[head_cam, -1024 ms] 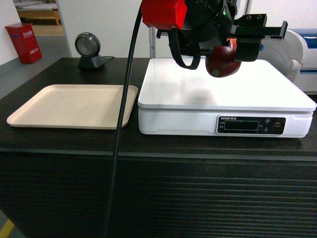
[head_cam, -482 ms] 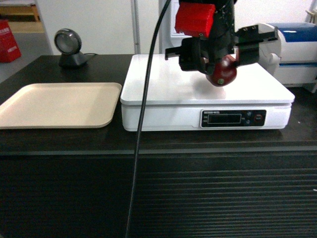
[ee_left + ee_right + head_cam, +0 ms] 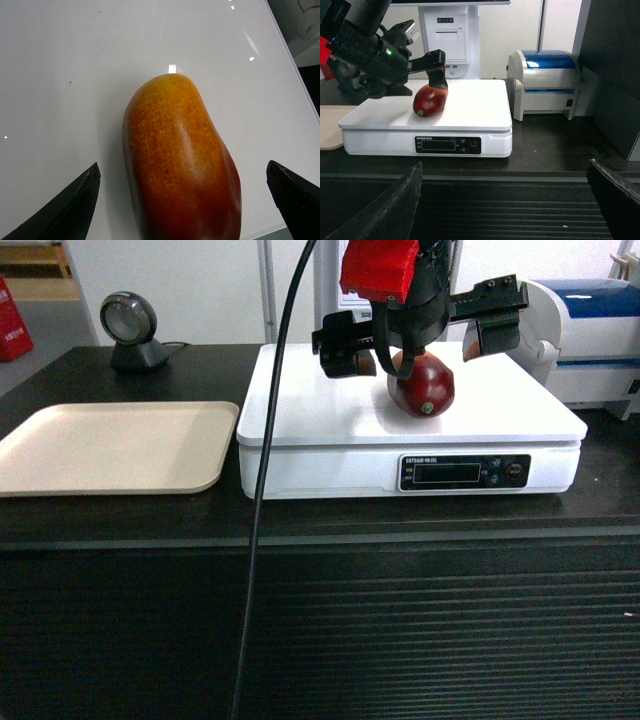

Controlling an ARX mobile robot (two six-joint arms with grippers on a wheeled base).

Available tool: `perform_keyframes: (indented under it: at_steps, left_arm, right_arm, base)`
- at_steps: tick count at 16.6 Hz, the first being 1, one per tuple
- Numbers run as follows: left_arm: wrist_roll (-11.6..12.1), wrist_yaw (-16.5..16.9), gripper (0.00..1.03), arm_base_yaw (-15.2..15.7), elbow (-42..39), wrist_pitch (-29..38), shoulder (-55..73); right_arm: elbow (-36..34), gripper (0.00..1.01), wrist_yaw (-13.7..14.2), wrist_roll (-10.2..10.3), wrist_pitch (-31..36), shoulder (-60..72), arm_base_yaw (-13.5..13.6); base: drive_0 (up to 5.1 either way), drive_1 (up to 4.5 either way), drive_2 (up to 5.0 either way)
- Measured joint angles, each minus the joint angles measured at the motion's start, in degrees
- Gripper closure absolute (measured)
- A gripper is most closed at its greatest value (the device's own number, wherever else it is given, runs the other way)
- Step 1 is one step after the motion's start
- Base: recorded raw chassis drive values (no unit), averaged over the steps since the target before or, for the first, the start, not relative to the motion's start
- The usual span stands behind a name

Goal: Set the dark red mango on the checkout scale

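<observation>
Head view: mango resting on the scale

Head view has the mango (image 3: 423, 385) on the scale (image 3: 300, 425), left gripper (image 3: 418, 335) spread wide above it.
Left wrist: fingertips (image 3: 70, 207) at 8 and 4 o'clock, clear of the fruit.
Right wrist: right gripper (image 3: 512, 200) open before the counter (image 3: 550, 145).

Dark red mango (image 3: 182, 165) on the white scale (image 3: 60, 65) platter, seemingly untouched between spread tool (image 3: 185, 202) fingers (image 3: 67, 207).
</observation>
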Motion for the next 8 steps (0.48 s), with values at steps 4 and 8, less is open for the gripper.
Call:
perform_keyframes:
  at_steps: [4, 8]
  left_arm:
    - [0.8, 0.0, 0.05, 0.1, -2.3, 5.1, -0.6]
    - [2.4, 0.1, 0.05, 0.2, -4.5, 7.4, -1.6]
  right_arm:
    - [0.0, 0.03, 0.0, 0.0, 0.0, 0.0, 0.0]
    - [0.0, 0.03, 0.0, 0.0, 0.0, 0.0, 0.0]
  base:
    - [0.0, 0.0, 0.0]
    - [0.0, 0.0, 0.0]
